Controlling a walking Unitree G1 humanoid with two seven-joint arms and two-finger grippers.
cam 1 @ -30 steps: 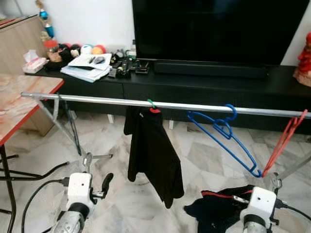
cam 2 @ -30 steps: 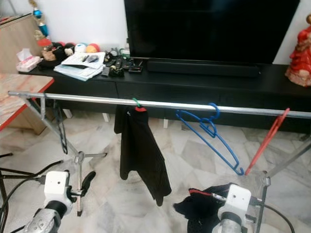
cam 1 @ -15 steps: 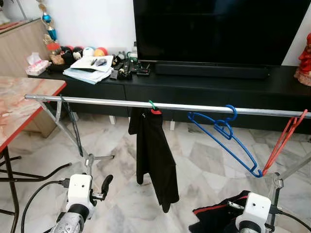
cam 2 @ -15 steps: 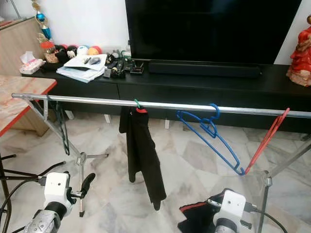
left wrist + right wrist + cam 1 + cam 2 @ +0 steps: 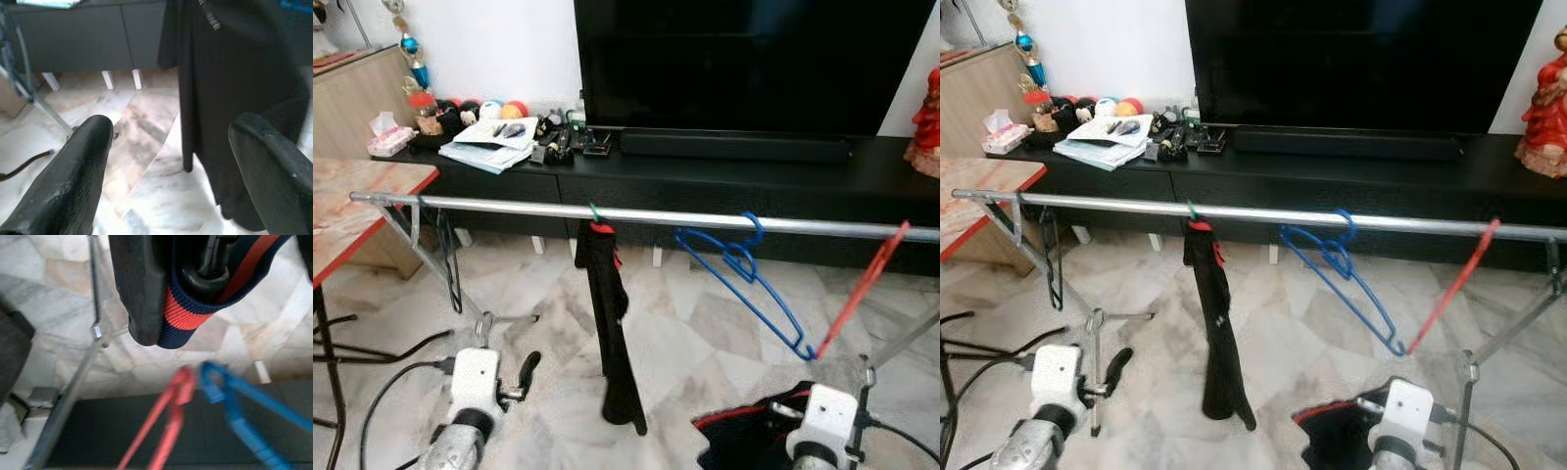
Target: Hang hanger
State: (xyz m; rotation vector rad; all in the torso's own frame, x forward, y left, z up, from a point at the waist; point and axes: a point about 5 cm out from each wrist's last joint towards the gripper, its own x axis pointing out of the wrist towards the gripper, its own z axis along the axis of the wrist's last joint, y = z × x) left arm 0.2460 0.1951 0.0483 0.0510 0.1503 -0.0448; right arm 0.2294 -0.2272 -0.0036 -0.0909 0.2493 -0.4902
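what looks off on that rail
The blue hanger hangs steeply tilted on the rail, and the red hanger leans at a slant too. The black garment hangs straight down.

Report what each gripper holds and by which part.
The right gripper is shut on the dark garment, clamped at its navy-and-red striped band. The left gripper is open and holds nothing.
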